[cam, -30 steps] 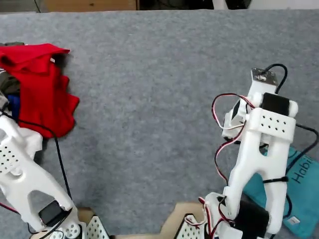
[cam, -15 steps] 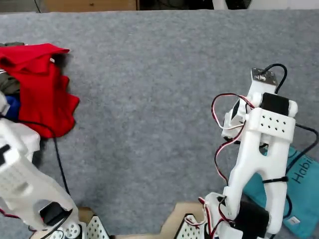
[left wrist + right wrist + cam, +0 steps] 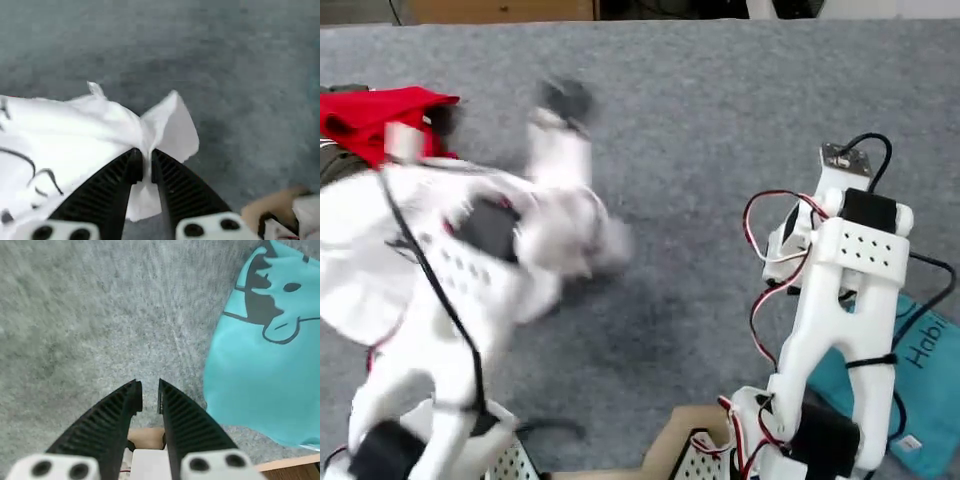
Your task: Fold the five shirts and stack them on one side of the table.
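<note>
The left gripper [image 3: 143, 167] is clenched on a bunched edge of the white shirt [image 3: 75, 145], which trails crumpled just beside the red shirt [image 3: 375, 115]. Blur hides which way its long axis runs. The right gripper [image 3: 149, 392], pinched together on nothing, hovers well apart from the red shirt, beside 1 flat teal shirt [image 3: 265, 365].

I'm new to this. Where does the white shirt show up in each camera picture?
High view: the white shirt lies blurred at the table's left side, below the red shirt.
Left wrist view: the white shirt has a fold pinched in the left pincer.
Shared landmark: the grey table cover.
</note>
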Available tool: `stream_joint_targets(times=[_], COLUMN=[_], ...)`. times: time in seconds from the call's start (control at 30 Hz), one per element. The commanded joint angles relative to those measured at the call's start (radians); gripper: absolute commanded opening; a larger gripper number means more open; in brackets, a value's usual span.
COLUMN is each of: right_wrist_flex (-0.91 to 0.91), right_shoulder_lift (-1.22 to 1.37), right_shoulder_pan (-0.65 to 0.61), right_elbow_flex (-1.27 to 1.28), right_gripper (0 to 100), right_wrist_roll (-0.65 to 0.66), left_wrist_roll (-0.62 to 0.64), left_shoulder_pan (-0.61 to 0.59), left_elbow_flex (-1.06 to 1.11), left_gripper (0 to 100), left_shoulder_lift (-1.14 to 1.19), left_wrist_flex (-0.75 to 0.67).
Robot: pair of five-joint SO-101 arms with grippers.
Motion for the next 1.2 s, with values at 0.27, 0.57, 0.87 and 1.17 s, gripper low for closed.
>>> stream_joint_targets(times=[0.27,0.57,0.87,1.17], right_wrist_flex=[-0.066,-0.080,-0.080,-0.078], right_shoulder_lift=[-0.033,-0.030,0.278,0.771], right_shoulder_pan=[-0.015,-0.338,-0.794,-0.909], right_elbow_flex=[-0.005,-0.062,-0.255,-0.654], right_gripper=[6.9,17.0,27.2,27.0], right_wrist_roll=[-0.009,-0.005,-0.005,-0.009], left_wrist_roll=[0.101,0.002,-0.163,-0.278], left_shoulder_pan=[-0.098,-0.792,-1.356,-1.545], left_elbow_flex=[0.140,0.239,0.664,0.937], left_gripper=[27,27,28,28], left_shoulder_lift=[-0.349,-0.575,-0.704,-0.814], left_wrist_flex=[-0.081,-0.038,-0.206,-0.310])
